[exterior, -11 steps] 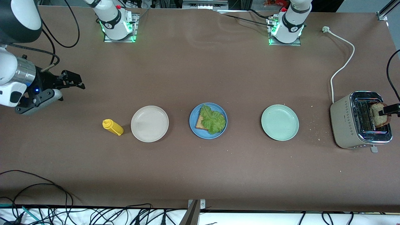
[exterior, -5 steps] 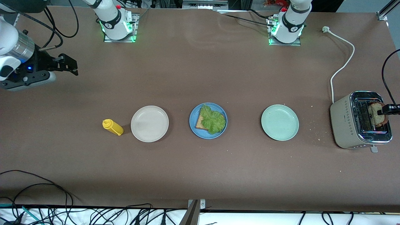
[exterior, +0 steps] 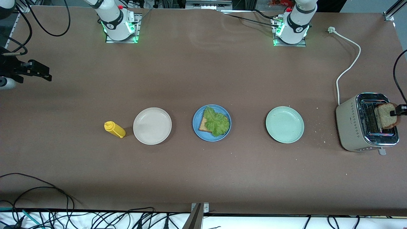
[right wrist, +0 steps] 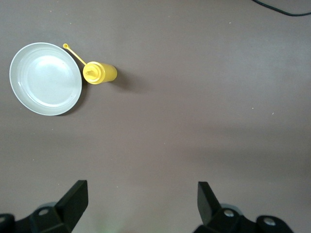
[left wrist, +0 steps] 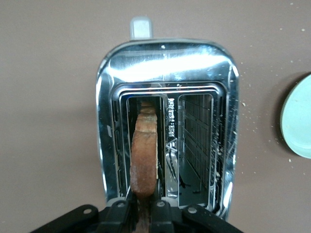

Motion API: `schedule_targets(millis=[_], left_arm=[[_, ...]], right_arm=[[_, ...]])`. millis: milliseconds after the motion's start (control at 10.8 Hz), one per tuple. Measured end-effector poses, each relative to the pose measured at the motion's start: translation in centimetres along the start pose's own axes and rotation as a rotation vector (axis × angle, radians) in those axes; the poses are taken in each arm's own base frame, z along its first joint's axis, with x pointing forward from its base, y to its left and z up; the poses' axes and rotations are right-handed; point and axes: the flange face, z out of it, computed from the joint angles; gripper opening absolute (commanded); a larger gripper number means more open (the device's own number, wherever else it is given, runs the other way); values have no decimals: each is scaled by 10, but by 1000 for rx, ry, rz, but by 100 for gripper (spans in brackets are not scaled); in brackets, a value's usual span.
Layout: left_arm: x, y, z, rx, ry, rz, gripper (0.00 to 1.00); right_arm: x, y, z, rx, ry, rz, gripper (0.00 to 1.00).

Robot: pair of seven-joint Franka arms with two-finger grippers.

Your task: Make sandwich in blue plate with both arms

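The blue plate (exterior: 210,138) lies mid-table and carries one brown bread slice (exterior: 202,126) with a ruffled green lettuce leaf (exterior: 217,122) on top. At the left arm's end of the table stands a toaster (exterior: 353,127) (left wrist: 165,53). A second bread slice (exterior: 386,115) (left wrist: 145,145) sticks up out of one of its slots. My left gripper (exterior: 399,111) (left wrist: 144,213) is shut on this slice's upper edge. My right gripper (exterior: 41,70) (right wrist: 142,191) hangs open and holds nothing, over bare table at the right arm's end.
A beige plate (exterior: 152,126) (right wrist: 46,78) and a yellow squeeze bottle (exterior: 114,129) (right wrist: 99,73) lie beside the blue plate toward the right arm's end. A pale green plate (exterior: 285,124) (left wrist: 299,116) lies between blue plate and toaster. The toaster's white cord (exterior: 348,68) trails toward the bases.
My left gripper has closed onto the bread slice in the toaster. The right arm has pulled back toward its end of the table, still open.
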Motion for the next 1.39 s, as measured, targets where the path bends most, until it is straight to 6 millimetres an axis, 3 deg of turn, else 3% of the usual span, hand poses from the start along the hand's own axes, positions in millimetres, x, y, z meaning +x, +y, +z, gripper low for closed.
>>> schedule_targets(millis=[278, 464, 557, 835, 1020, 1206, 1391], left_arm=[[-8, 24, -68, 2, 2, 64, 0], [0, 70, -94, -22, -11, 143, 0], [9, 101, -98, -39, -19, 201, 0], [34, 205, -88, -83, -75, 380, 0], [49, 296, -72, -87, -122, 491, 0], [54, 400, -39, -187, -187, 514, 0], [60, 462, 17, -409, -287, 478, 0]], right_arm=[[2, -15, 0, -1, -1, 52, 100], [3, -31, -1, -2, 1, 59, 100], [3, -32, -3, -2, 4, 58, 100], [2, -27, -9, -2, 19, 66, 100], [3, -28, -15, -3, 39, 65, 100], [3, -28, -23, -4, 58, 66, 100], [5, -27, -24, -6, 67, 67, 100]])
